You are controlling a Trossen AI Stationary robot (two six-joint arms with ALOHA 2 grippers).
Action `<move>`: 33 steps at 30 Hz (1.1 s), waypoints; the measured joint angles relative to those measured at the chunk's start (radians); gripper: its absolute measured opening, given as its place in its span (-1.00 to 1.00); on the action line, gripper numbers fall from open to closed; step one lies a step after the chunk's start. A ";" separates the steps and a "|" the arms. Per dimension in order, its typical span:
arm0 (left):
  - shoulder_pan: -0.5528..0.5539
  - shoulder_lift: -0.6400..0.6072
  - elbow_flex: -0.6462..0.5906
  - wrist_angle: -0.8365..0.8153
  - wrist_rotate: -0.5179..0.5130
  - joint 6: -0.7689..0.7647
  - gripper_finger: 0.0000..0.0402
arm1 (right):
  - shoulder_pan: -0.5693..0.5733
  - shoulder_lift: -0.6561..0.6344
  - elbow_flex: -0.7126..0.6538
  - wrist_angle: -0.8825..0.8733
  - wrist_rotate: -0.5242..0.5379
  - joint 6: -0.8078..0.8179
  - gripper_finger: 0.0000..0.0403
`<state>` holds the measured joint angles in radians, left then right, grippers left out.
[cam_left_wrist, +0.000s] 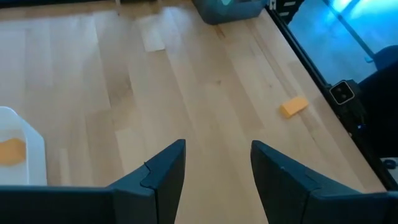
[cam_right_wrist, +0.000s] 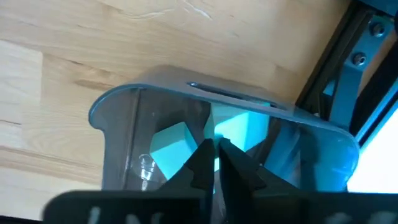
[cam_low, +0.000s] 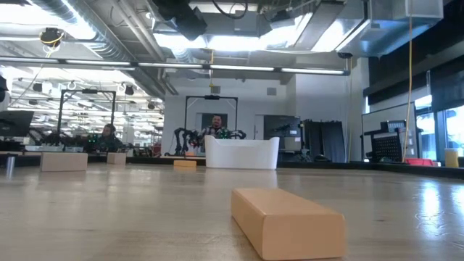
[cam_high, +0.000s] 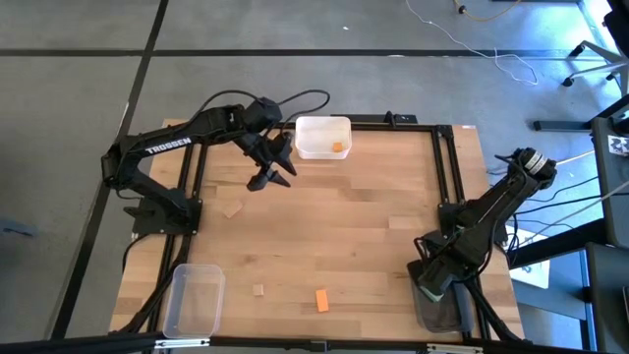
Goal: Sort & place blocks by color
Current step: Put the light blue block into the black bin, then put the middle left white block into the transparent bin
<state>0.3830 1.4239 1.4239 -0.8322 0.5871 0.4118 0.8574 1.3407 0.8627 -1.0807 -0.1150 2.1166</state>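
One orange block (cam_high: pixel 321 300) far from left gripper (cam_high: pixel 274 175)

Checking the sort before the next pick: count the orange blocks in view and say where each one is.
2. One orange block lies inside the white bin at the table's far edge, beside the left gripper. The other orange block lies loose on the table near its front edge. Others may be hidden.

Grey floor (cam_high: pixel 79 88) with dark seams around the pale wood surface (cam_high: pixel 364 226) — bright ceiling lights (cam_low: pixel 239 40) overhead, people seated at far benches (cam_low: pixel 109 134).
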 joint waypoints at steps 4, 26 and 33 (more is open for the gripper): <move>0.000 0.000 0.000 -0.021 0.001 0.000 -0.13 | -0.004 0.002 0.000 0.027 -0.013 -0.036 -0.73; 0.000 -0.001 -0.001 -0.197 0.002 0.042 -0.13 | -0.030 0.001 0.402 -0.216 0.458 -0.201 -0.70; -0.026 -0.011 -0.001 -0.302 -0.035 -0.130 -0.13 | -0.112 0.000 0.447 -0.282 0.518 -0.440 -0.70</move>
<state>0.3566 1.4129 1.4227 -1.1343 0.5518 0.2820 0.7456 1.3411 1.3094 -1.3630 0.4026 1.6766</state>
